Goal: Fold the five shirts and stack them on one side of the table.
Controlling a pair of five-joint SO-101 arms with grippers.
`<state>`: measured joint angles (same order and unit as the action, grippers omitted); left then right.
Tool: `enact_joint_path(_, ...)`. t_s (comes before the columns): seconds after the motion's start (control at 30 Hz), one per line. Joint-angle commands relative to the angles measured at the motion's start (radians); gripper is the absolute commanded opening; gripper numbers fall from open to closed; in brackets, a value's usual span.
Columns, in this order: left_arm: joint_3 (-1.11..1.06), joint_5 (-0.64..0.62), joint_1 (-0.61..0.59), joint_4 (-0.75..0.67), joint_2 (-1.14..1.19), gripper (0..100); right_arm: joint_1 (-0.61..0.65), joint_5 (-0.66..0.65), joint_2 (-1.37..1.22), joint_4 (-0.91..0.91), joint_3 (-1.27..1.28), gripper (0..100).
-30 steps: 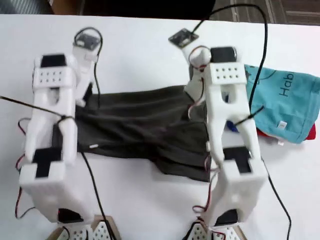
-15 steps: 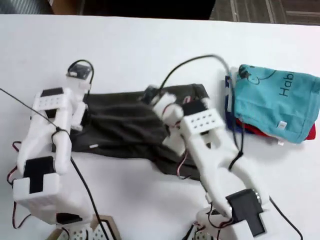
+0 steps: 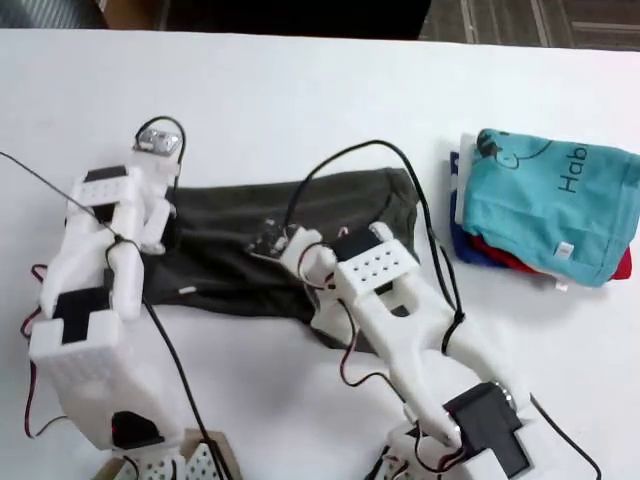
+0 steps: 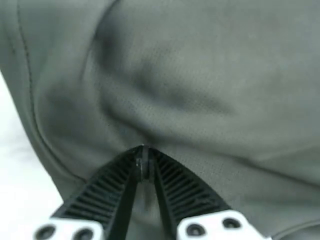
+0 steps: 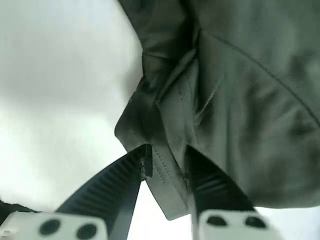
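grey shirt (image 3: 230, 240) lies part-folded mid-table (image 3: 300, 90); left gripper (image 4: 143, 160) is pinched closed on its fabric, right gripper (image 5: 169, 161) is partly open over a hem. stack (image 3: 550, 200) of folded shirts sits at the right side; this one looks like the last to finish and add

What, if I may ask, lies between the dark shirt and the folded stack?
The high view shows bare table between the dark shirt and the stack, crossed by a black cable.
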<state>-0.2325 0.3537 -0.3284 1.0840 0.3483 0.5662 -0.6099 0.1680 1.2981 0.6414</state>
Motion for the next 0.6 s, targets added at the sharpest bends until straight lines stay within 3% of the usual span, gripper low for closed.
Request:
enact_joint_path(0.0,0.033,-0.006,-0.008,0.002,0.009,3,0.007,-0.008,0.038,-0.039,0.0,17.2)
enact_joint_path(0.57,0.033,-0.006,-0.008,0.002,0.009,3,0.002,-0.069,0.036,-0.188,0.117,12.9)
